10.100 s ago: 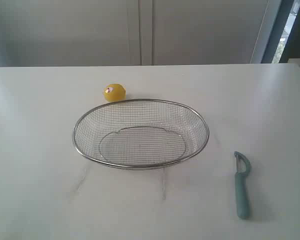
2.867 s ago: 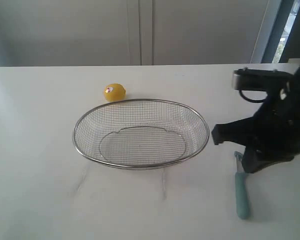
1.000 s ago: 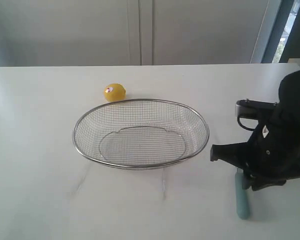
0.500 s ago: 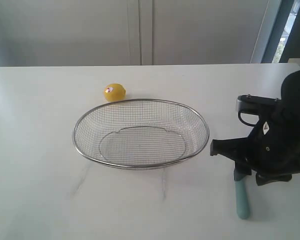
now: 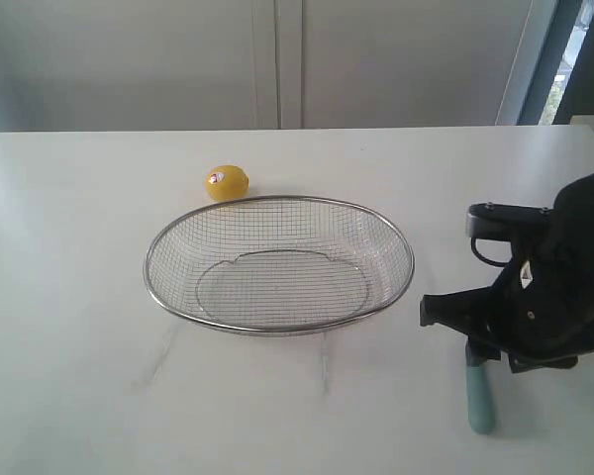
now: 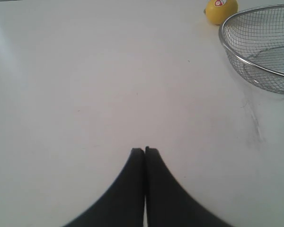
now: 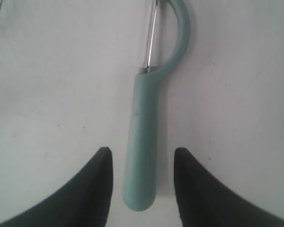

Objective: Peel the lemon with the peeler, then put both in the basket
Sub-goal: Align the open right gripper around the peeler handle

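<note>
The yellow lemon (image 5: 226, 183) with its red-and-white sticker rests on the white table just behind the wire mesh basket (image 5: 277, 203); the left wrist view also catches the lemon (image 6: 220, 8) and the basket's rim (image 6: 248, 61). The teal-handled peeler (image 5: 479, 393) lies flat on the table to the right of the basket, its head hidden under my right arm. My right gripper (image 7: 142, 152) is open, one finger on each side of the peeler handle (image 7: 142, 137), with gaps on both sides. My left gripper (image 6: 145, 150) is shut on nothing above bare table; it does not show in the exterior view.
The white table (image 5: 79, 297) runs wide around the basket. A grey wall stands behind it, with a window strip (image 5: 574, 49) at the far right. My black right arm (image 5: 544, 287) covers the table's right side.
The right arm has moved in and down over the peeler, hiding its head and upper handle. Lemon, basket and peeler have not moved.
</note>
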Controlling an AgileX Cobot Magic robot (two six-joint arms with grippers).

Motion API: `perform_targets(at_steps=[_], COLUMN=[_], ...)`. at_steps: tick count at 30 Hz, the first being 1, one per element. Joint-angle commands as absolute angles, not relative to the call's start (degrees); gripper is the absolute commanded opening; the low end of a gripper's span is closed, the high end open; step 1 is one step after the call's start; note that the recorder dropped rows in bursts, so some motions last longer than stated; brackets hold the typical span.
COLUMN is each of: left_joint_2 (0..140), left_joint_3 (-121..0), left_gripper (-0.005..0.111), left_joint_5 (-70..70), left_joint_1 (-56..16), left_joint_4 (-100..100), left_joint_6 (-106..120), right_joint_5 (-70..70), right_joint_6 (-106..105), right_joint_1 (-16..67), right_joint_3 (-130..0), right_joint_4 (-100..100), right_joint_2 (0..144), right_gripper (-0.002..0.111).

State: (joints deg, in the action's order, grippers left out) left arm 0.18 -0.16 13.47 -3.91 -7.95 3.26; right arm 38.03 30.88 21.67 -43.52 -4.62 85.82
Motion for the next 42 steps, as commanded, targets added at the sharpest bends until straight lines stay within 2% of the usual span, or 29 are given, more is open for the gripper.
perform_targets(at_steps=[1, 42], left_joint_2=[0.00, 0.00], left_joint_3=[0.00, 0.00], left_gripper=[0.000, 0.000], left_joint_5=[13.46, 13.46], left_joint_1=[-4.29, -4.29], left_joint_4=[-8.47, -8.47], left_joint_6=[3.20, 3.20], right_joint_5=[37.09, 34.23], right_joint_6=[31.92, 32.20], right_joint_1=[21.17, 21.17], right_joint_3=[-43.20, -43.20], right_joint_4=[-5.06, -4.35], right_joint_2=[86.27, 91.49], right_gripper=[0.041, 0.041])
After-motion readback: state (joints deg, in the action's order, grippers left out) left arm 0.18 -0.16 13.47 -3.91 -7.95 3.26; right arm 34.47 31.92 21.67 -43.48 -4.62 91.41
